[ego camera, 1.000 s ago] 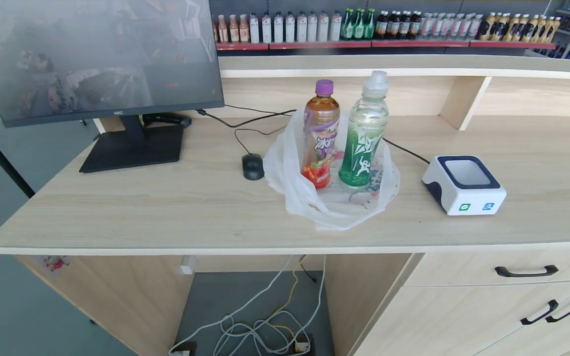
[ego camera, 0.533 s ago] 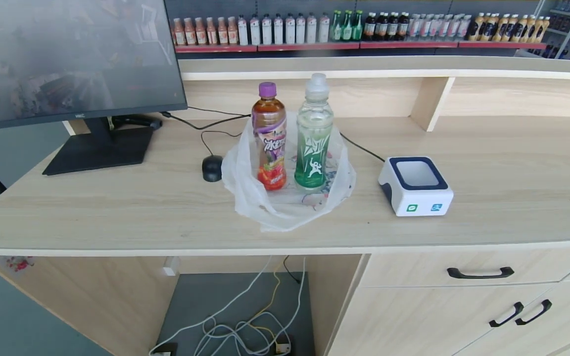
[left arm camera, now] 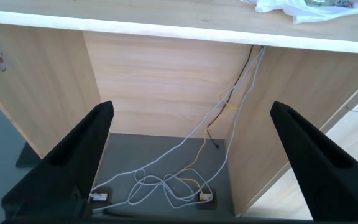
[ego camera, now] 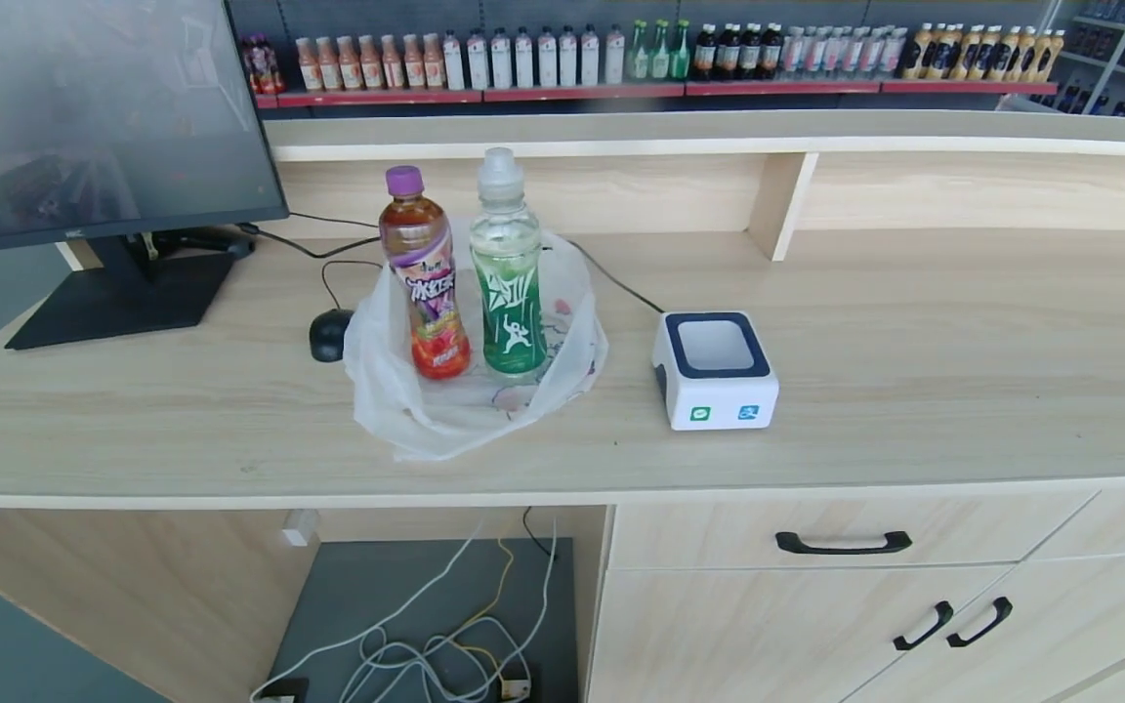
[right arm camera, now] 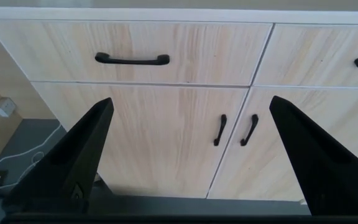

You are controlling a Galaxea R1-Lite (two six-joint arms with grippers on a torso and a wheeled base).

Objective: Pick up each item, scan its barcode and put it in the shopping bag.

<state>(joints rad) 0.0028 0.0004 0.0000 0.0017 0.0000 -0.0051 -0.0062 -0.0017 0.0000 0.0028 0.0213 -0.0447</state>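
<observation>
Standing bottles: tea bottle point(ego camera: 423, 278) and green bottle point(ego camera: 507, 273), upright together in the shopping bag point(ego camera: 396, 391) on the counter point(ego camera: 914, 371).
Scanner point(ego camera: 714, 371): near the bag's right.
Left gripper point(left arm camera: 191, 109): jaws apart, empty.
Right gripper point(right arm camera: 190, 102): jaws apart, before cabinet doors point(right arm camera: 179, 143).

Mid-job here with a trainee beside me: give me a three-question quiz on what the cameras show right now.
1. True or false: the purple-capped bottle lies on its side in the shopping bag.
2. Which thing stands on the counter to the robot's right of the bag? A) a mouse B) the scanner C) a monitor
3. Fill in: the fingers of the left hand are ___ (open or shut).

Key
1. False: it stands upright, beside the green-labelled bottle.
2. B
3. open
</observation>
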